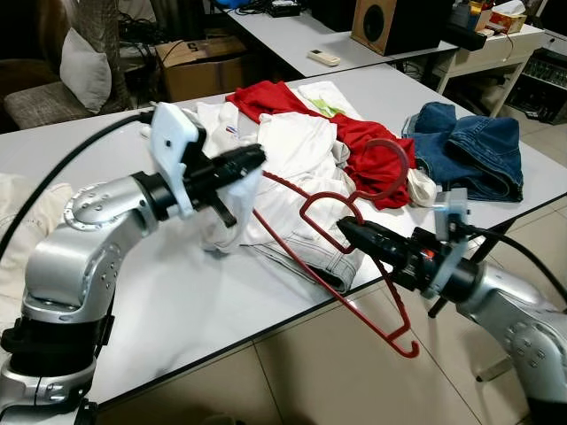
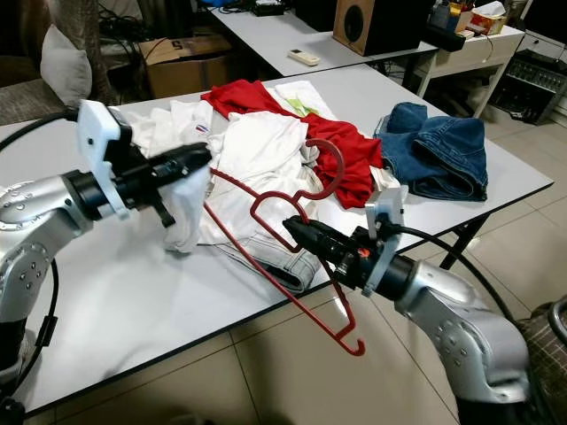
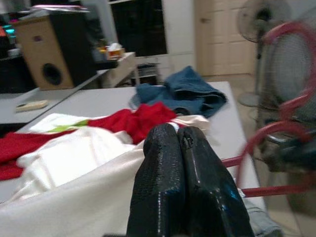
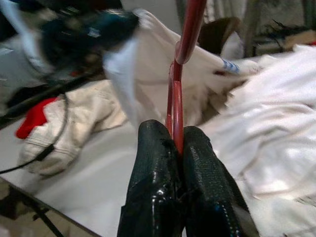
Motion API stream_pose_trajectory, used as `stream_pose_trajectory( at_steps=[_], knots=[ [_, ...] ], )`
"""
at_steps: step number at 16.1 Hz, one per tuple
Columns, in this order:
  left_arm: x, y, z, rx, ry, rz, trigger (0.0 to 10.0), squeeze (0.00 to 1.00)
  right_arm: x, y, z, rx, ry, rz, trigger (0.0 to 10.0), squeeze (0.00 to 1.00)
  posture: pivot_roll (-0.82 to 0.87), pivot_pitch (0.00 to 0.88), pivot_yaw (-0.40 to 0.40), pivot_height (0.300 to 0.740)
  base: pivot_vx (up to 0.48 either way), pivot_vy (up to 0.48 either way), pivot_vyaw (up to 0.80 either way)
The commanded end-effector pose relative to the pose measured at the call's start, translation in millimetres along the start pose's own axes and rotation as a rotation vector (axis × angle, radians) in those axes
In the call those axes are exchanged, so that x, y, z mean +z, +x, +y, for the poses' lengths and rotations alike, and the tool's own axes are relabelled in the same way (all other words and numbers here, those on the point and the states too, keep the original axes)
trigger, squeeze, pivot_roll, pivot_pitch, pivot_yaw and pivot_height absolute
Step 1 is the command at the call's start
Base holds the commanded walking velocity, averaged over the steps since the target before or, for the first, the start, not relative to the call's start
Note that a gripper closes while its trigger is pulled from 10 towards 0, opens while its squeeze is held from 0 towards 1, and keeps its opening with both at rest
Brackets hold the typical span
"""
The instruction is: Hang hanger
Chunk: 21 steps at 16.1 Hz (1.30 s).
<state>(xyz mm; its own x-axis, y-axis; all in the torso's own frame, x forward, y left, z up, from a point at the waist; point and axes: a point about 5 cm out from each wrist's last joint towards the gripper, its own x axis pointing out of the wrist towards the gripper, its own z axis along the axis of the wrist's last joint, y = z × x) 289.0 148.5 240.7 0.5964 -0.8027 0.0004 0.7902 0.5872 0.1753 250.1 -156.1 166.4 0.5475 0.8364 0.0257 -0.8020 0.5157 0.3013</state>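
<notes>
A red wire hanger is held up over the front edge of the white table, its hook pointing up toward the clothes pile. My right gripper is shut on the hanger's neck, at the table's front right. My left gripper is shut on a fold of a white shirt and holds it a little above the table, just left of the hanger. The hanger's left arm reaches to the lifted shirt.
More white clothes, a red garment and blue jeans lie heaped on the table. Pale denim lies under the hanger. Behind stand a second table with a remote, a speaker and a cardboard box.
</notes>
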Motion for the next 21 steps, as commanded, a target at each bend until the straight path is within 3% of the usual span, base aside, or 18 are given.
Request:
stream_pose_trajectory(
  at_steps=[1,5,9,11,13,14,15,16,17,19,21],
  knots=[
    [7.7,3.0,-7.5,-0.06,0.015,-0.019,0.0,0.0,0.8,5.0,-3.3,-0.013,-0.01,0.004,10.0,0.0,-0.07,0.0,0.009,0.74,0.0,0.0,0.0],
    [10.5,6.3,-22.3,-0.163,-0.017,-0.036,0.0,0.0,-8.2,38.9,-24.8,-0.06,0.03,0.011,10.0,0.0,-0.06,0.0,0.007,0.74,0.0,0.0,0.0],
    [12.1,4.9,-19.1,-0.133,-0.011,-0.041,0.0,0.0,-10.1,58.6,-36.8,-0.106,0.06,0.005,10.0,0.0,-0.05,0.0,-0.001,0.74,0.0,0.0,0.0],
    [15.2,0.9,5.7,0.052,0.03,-0.046,0.0,0.0,-1.5,58.9,-50.2,-0.209,0.059,-0.046,10.0,0.0,-0.05,0.0,-0.004,0.74,0.0,0.0,0.0],
    [24.0,-13.3,46.2,0.335,0.109,-0.061,0.0,0.0,31.8,48.6,-61.1,-0.27,0.067,-0.21,10.0,0.0,-0.05,0.0,-0.003,0.74,0.0,0.0,0.0],
    [30.6,-19.9,58.1,0.403,0.12,-0.085,0.0,0.0,48.5,42.7,-65.7,-0.296,0.069,-0.29,10.0,0.0,-0.06,0.0,0.0,0.74,0.0,0.0,0.0],
    [35.8,-22.7,62.2,0.419,0.129,-0.106,0.0,0.0,59.8,39.1,-67.2,-0.309,0.064,-0.342,10.0,0.0,-0.05,0.0,0.0,0.74,0.0,0.0,0.0],
    [47.9,-25.0,64.3,0.403,0.153,-0.159,0.0,0.0,84.0,32.9,-62.9,-0.293,0.076,-0.461,10.0,0.0,-0.05,0.0,0.001,0.74,0.0,0.0,0.0],
    [50.8,-24.3,63.0,0.384,0.159,-0.17,0.0,0.0,89.3,31.3,-59.3,-0.272,0.088,-0.491,10.0,0.0,-0.05,0.0,0.001,0.74,0.0,0.0,0.0],
    [52.8,-17.0,53.8,0.319,0.133,-0.212,0.0,0.0,75.4,29.6,-49.6,-0.239,0.097,-0.445,10.0,0.0,-0.06,0.0,0.004,0.74,0.0,0.0,0.0],
    [36.3,-6.2,46.6,0.284,0.135,-0.156,0.0,0.0,34.5,32.5,-48.5,-0.282,0.141,-0.274,10.0,0.0,-0.06,0.0,0.006,0.74,0.0,0.0,0.0]
  ],
)
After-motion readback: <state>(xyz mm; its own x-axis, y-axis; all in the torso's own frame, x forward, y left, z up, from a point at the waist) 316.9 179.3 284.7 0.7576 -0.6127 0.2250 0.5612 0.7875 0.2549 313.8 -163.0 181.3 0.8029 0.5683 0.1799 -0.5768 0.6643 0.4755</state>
